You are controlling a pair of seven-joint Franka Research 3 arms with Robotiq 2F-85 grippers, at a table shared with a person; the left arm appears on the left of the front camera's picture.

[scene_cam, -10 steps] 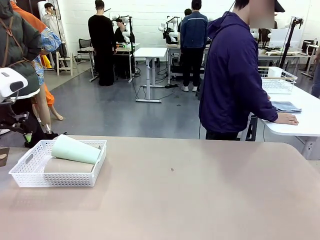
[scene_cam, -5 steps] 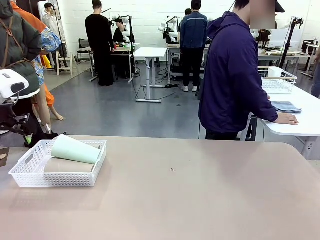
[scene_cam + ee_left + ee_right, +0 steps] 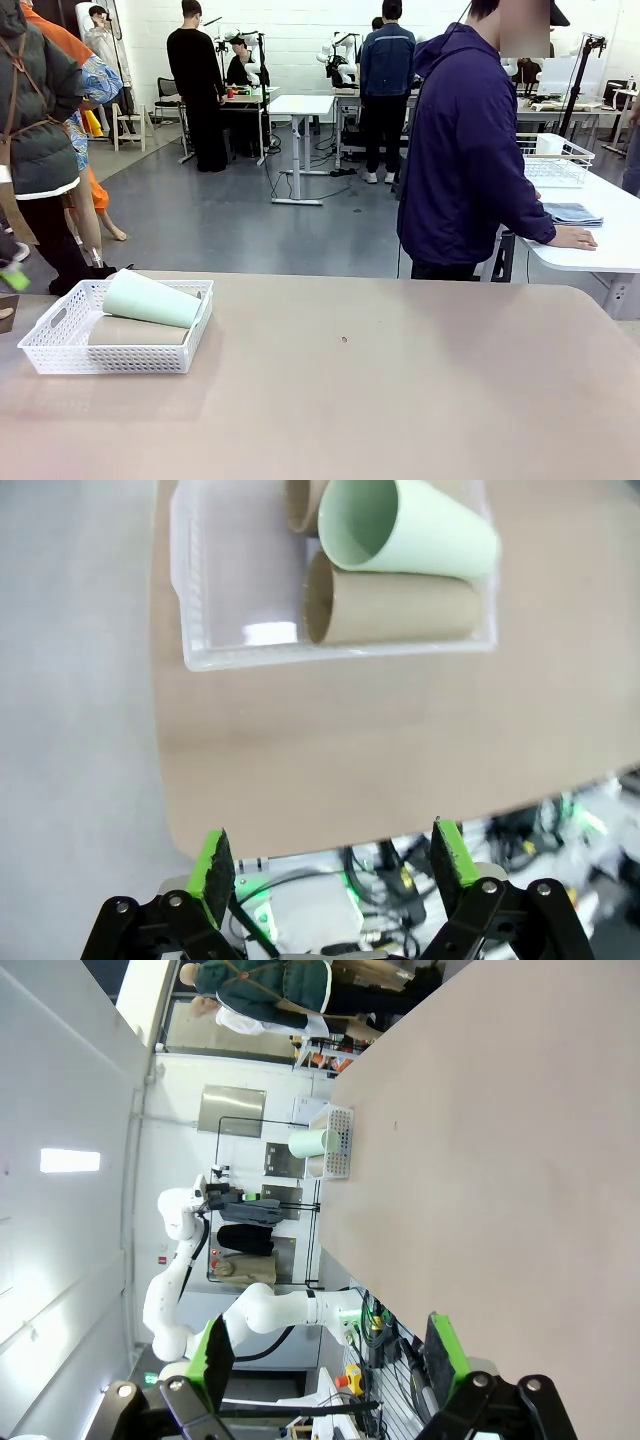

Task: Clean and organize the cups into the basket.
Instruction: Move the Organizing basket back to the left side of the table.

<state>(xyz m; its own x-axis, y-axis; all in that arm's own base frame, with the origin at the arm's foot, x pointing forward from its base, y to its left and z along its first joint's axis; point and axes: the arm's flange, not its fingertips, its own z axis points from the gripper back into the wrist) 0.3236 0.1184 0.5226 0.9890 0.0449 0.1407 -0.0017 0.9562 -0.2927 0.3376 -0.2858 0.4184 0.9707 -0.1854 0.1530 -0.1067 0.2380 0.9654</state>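
Operator, your left gripper (image 3: 330, 860) and right gripper (image 3: 328, 1352) hang spread wide, empty. At your ten o'clock, the basket (image 3: 60, 350) holds the mint cup (image 3: 152, 299) atop tan cups (image 3: 395, 608) (all lying down). Beyond, a person (image 3: 470, 150) stands.

The room is bright, with even white light from above, so shadows on the counter (image 3: 400, 400) are soft and pale. In the left wrist view a small glare spot shines on the floor of the basket (image 3: 270, 633), and this picture is a little blurred. In the right wrist view a ceiling lamp (image 3: 70, 1160) burns out white, and straight lines bend near the edges.
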